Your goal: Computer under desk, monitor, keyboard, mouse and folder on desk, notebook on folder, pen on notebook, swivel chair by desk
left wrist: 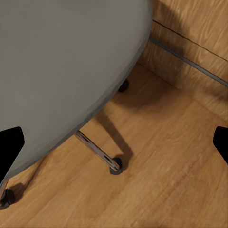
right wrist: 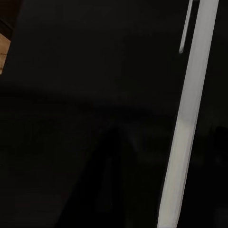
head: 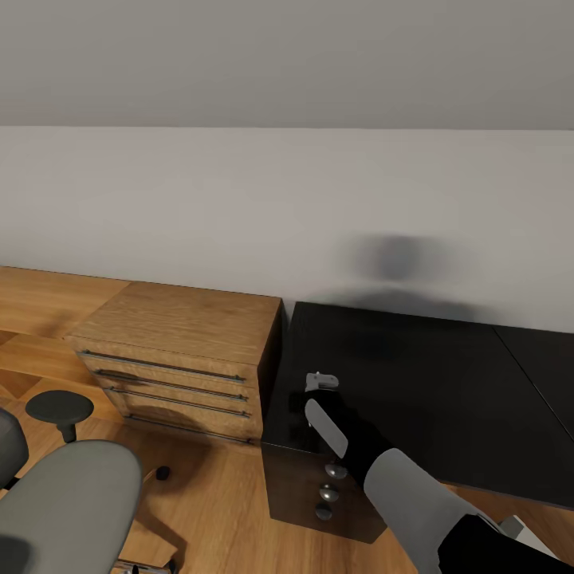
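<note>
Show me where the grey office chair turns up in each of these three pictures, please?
Head view: the swivel chair sits at the lower left, seat and one round armrest showing.
Left wrist view: its grey seat covers the upper left, with a chrome leg and caster below.
Right wrist view: I see the black desk here.
Shared landmark: the light wooden cabinet beside the chair, also at.

The right arm reaches up from the lower right of the head view, grey forearm leading to a black wrist, with the right hand (head: 321,382) at its far end, over the near left corner of the bench (head: 414,375). Its finger spread cannot be judged. In the left wrist view, two dark fingertips (left wrist: 10,145) of the left hand stand wide apart at opposite edges.
</note>
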